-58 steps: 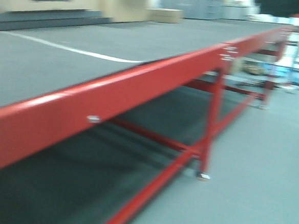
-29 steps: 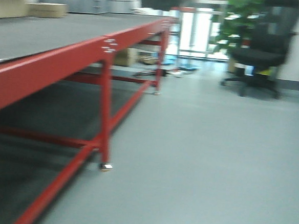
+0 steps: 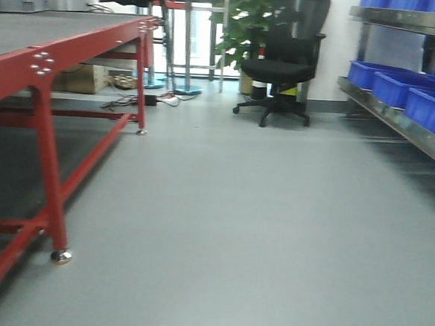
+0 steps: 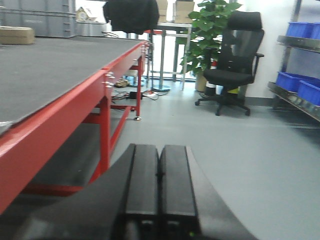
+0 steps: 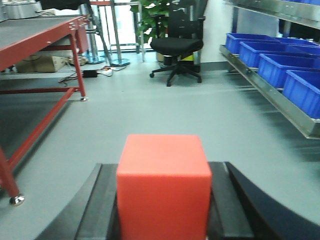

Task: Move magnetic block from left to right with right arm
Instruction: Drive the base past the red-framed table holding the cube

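- The right gripper (image 5: 163,170) has its fingers (image 5: 100,215) clamped on the magnetic block (image 5: 164,187), which sits between them.
- The left gripper (image 4: 160,182) has its fingers together and is empty.
- I judge this is the carrying step; the next move needs a surface on the right for release.

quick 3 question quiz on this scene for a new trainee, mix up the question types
1. True or false: the left gripper is shut with nothing between its fingers.
2. What does the right gripper hold? A) a cardboard box B) the magnetic block C) nothing
3. Fill in: in the front view, the blue bins sit on the ____ side of the picture.
Key: 1 true; 2 B; 3 right.
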Motion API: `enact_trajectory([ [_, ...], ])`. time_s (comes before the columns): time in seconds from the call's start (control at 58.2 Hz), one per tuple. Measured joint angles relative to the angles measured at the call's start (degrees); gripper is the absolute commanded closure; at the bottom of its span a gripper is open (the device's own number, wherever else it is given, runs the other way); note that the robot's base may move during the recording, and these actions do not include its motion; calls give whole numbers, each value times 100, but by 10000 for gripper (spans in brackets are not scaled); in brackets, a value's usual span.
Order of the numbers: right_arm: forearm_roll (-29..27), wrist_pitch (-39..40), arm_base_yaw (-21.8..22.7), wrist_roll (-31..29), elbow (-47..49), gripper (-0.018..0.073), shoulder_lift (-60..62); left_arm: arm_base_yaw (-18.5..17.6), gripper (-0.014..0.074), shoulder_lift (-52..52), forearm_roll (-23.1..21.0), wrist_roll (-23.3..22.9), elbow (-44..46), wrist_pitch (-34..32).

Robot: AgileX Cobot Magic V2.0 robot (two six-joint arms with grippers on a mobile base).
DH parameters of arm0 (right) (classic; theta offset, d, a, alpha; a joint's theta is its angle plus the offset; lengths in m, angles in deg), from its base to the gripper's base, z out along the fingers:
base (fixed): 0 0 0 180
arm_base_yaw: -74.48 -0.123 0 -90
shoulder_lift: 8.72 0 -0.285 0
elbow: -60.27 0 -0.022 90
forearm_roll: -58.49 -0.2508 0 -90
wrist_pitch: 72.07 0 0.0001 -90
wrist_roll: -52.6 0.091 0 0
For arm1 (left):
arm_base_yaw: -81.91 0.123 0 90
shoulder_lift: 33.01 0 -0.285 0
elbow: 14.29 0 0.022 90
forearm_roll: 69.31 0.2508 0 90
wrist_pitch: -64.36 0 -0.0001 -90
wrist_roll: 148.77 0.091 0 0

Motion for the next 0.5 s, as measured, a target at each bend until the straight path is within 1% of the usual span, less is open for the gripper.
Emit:
enact_trajectory([
  [0.498, 0, 0, 0, 0, 0, 307, 0, 0, 722, 0, 0, 0, 0, 0],
])
